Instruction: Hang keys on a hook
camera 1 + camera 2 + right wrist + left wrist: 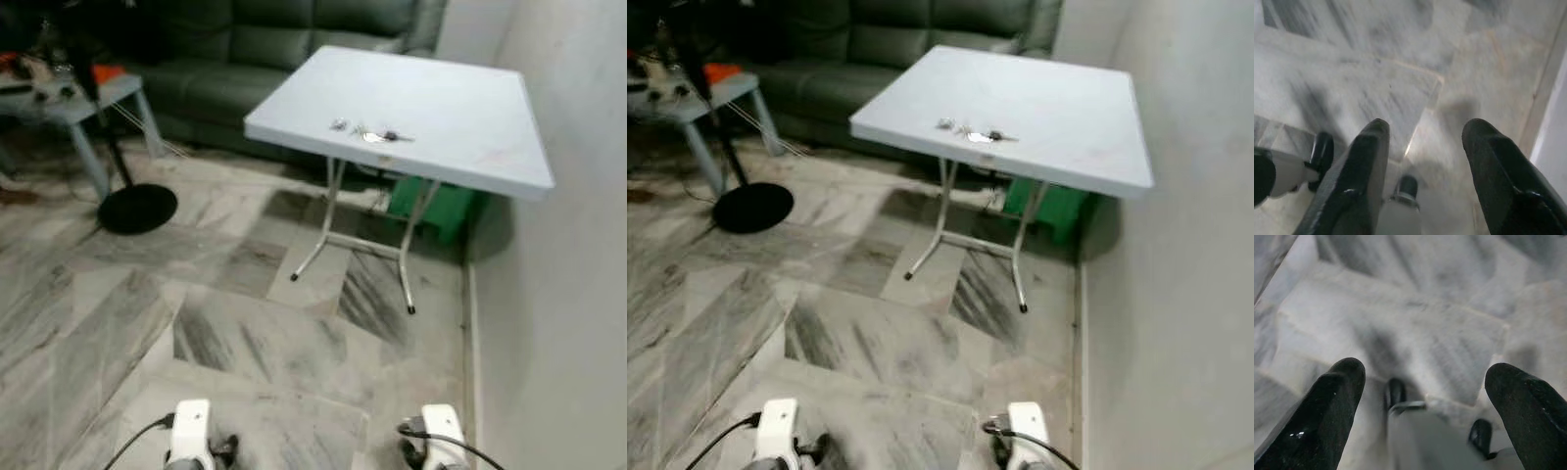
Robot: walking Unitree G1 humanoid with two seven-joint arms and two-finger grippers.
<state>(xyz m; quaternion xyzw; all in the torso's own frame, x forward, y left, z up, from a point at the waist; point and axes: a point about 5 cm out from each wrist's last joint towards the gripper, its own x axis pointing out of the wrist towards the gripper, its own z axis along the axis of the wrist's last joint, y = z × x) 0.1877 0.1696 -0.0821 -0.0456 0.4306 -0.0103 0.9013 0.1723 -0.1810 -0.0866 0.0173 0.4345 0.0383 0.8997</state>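
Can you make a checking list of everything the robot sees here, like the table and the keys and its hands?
Surface: white folding table beside the wall, standing on the marble floor.
Job's things: keys lie near the table's front edge; hook: nothing seen.
Clutter: green box under the table.
Grippers: left gripper and right gripper open, hanging over the floor.
Cables: black ones at both wrists.
Surroundings: dark sofa, grey side table, black round stand base.

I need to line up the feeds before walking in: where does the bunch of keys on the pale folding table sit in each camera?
Left eye view: the small metal bunch of keys lies near the front edge of the pale square folding table.
Right eye view: same spot, near the front edge.
Left wrist view: marble floor beyond the fingers.
Right wrist view: marble floor too.
Shared landmark: the green box under the table.
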